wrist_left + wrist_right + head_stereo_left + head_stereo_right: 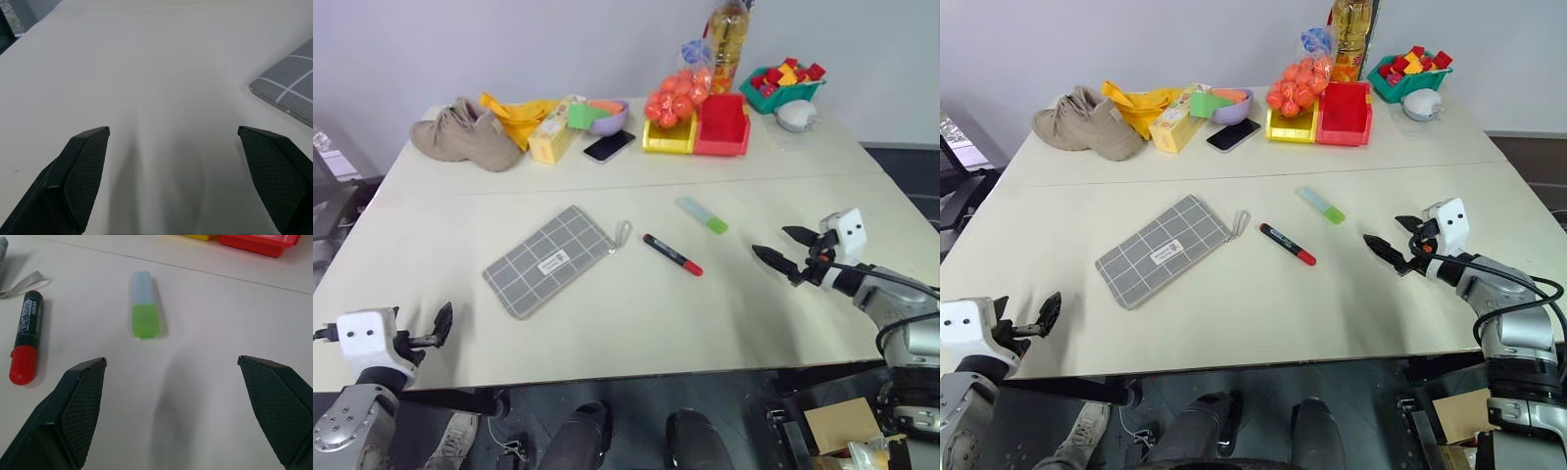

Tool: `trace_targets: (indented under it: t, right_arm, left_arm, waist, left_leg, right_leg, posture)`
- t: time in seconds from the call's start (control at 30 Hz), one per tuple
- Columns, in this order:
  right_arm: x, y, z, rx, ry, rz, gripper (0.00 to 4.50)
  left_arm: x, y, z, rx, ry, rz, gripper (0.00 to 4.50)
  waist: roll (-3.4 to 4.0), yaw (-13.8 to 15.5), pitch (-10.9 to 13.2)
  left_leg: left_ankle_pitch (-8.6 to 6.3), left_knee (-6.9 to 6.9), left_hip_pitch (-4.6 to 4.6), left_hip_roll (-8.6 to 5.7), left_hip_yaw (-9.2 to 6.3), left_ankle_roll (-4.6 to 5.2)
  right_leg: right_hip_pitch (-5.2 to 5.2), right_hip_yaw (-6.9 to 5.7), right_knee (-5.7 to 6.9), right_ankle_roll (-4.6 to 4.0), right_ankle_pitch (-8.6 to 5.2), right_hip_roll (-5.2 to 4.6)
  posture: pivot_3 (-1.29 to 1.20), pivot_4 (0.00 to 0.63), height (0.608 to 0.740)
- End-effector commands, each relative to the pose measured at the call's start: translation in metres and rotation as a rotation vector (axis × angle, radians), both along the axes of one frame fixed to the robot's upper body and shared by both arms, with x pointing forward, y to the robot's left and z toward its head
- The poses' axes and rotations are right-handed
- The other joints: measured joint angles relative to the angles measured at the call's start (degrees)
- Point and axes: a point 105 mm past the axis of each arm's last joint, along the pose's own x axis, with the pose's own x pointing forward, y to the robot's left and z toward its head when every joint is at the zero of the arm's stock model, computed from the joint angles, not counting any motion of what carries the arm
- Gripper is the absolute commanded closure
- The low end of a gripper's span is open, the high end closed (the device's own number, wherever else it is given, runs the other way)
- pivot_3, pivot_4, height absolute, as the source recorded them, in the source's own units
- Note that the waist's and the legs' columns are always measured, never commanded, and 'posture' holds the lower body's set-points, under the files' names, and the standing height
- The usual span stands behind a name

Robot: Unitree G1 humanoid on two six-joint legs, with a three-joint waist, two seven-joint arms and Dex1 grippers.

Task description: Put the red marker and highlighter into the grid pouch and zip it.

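One flat grey fabric grid pouch (549, 260), one slim black red marker (672, 255) and one chunky pale highlighter (702, 215) lie mid-table (636, 323). The left gripper (438, 326) and right gripper (781, 249) gape wide, empty, near opposite edges.

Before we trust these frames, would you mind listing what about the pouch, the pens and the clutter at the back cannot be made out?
- grid pouch: whether its zipper is open or closed is too small to tell in the eye views; the left wrist view's edge cuts off all but a corner.
- red marker: barrel print is too small to read in the eye views.
- highlighter: no label legible.
- green bin: contents are just coloured blocks at this distance.
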Motion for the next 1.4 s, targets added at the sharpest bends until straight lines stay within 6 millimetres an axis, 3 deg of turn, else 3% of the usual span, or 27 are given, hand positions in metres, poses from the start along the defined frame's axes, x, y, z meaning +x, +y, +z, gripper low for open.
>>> trace_targets:
  t: [0.03,0.27,0.4,0.5,0.57,0.6,0.7,0.8,0.93,1.1,1.3,1.4]
  right_arm:
    - [0.002,0.003,0.013,0.004,-0.061,0.010,0.03]
    - [0.010,0.021,0.022,0.025,-0.100,0.058,0.03]
    - [0.013,0.053,0.033,0.055,-0.144,0.158,0.03]
    - [0.015,0.098,0.042,0.135,-0.155,0.282,0.03]
    - [0.015,0.135,0.040,0.140,-0.141,0.363,0.82]
    - [0.016,0.152,0.038,0.131,-0.142,0.395,1.45]
    - [0.020,0.179,0.034,0.126,-0.132,0.427,2.80]
    - [0.022,0.207,0.026,0.134,-0.097,0.468,4.48]
    - [0.019,0.253,0.010,0.060,-0.077,0.540,4.48]
    - [0.041,0.279,-0.011,-0.018,-0.005,0.440,4.48]
    - [0.056,0.289,-0.035,-0.035,0.149,0.338,4.48]
    - [0.056,0.290,-0.038,-0.019,0.173,0.327,4.48]
  left_arm:
    - [0.003,0.001,0.014,0.037,-0.038,-0.008,0.00]
    - [0.007,-0.001,0.017,0.024,-0.062,-0.011,0.00]
    - [0.009,-0.008,0.020,0.037,-0.099,-0.029,0.00]
    - [0.008,-0.015,0.020,0.042,-0.127,-0.048,0.00]
    - [0.009,-0.019,0.017,0.063,-0.122,-0.059,0.00]
    - [0.009,-0.020,0.016,0.060,-0.125,-0.064,0.00]
    - [0.007,-0.019,0.018,0.067,-0.137,-0.069,0.00]
    - [0.002,-0.019,0.019,0.099,-0.142,-0.076,0.00]
    - [-0.010,-0.020,0.015,0.162,-0.107,-0.097,0.00]
    - [-0.014,-0.021,0.015,0.249,-0.066,-0.154,0.00]
    - [-0.011,-0.030,0.013,0.380,-0.012,-0.281,0.00]
    - [-0.007,-0.035,0.012,0.463,0.008,-0.365,0.00]
  waist:
    - [0.00,-0.03,0.00]
    - [0.00,-0.18,0.00]
    - [0.00,-0.21,0.00]
    - [0.00,-0.24,0.00]
    - [0.00,-0.44,0.00]
    - [0.00,-0.42,0.00]
    - [-0.01,-0.25,0.00]
    - [-0.02,-0.13,-0.01]
    - [-0.03,-0.43,-0.02]
    - [-0.02,-0.79,-0.01]
    - [-0.01,-1.44,-0.01]
    - [0.02,-1.62,-0.03]
  left_leg:
    - [0.00,0.00,0.00,0.00,0.00,0.00]
    - [0.00,-0.01,0.01,0.00,0.00,0.00]
    - [0.00,-0.03,0.01,0.03,0.00,0.00]
    - [-0.01,-0.02,0.01,0.03,0.00,0.00]
    - [-0.01,-0.04,0.01,0.05,0.00,0.00]
    - [-0.01,-0.05,0.01,0.07,0.00,0.00]
    - [-0.01,-0.06,0.00,0.07,0.00,-0.01]
    - [-0.02,-0.05,0.00,-0.01,-0.02,0.01]
    - [-0.02,-0.08,0.03,0.01,-0.02,0.01]
    - [-0.01,-0.12,0.03,0.00,-0.02,-0.02]
    - [0.04,-0.20,0.09,0.01,-0.07,-0.10]
    - [0.04,-0.24,0.12,0.01,-0.05,-0.10]
  right_leg:
    - [0.00,0.00,-0.01,0.00,0.00,0.01]
    - [-0.01,0.00,0.00,0.01,0.01,0.04]
    - [-0.03,0.00,0.00,0.08,0.05,0.04]
    - [-0.03,0.01,-0.01,0.15,0.09,0.05]
    - [-0.06,0.02,0.00,0.14,0.10,0.03]
    - [-0.07,0.01,0.00,0.13,0.11,0.04]
    - [-0.17,0.01,-0.01,0.12,0.11,0.07]
    - [-0.29,0.00,-0.05,0.13,0.12,0.06]
    - [-0.30,0.00,-0.04,0.10,0.14,0.08]
    - [-0.36,0.01,-0.02,0.07,0.17,0.11]
    - [-0.36,-0.01,0.03,0.00,0.21,0.16]
    - [-0.37,0.02,0.03,0.01,0.22,0.16]
  posture:
    - [0.00,0.150,0.740]
    - [0.00,0.150,0.740]
    - [0.00,0.150,0.740]
    - [0.00,0.150,0.740]
    - [0.00,0.150,0.740]
    - [0.00,0.150,0.740]
    - [0.00,0.150,0.740]
    - [0.00,0.150,0.740]
    - [0.00,0.150,0.740]
    - [0.00,0.150,0.740]
    - [0.00,0.150,0.740]
    - [0.00,0.150,0.740]
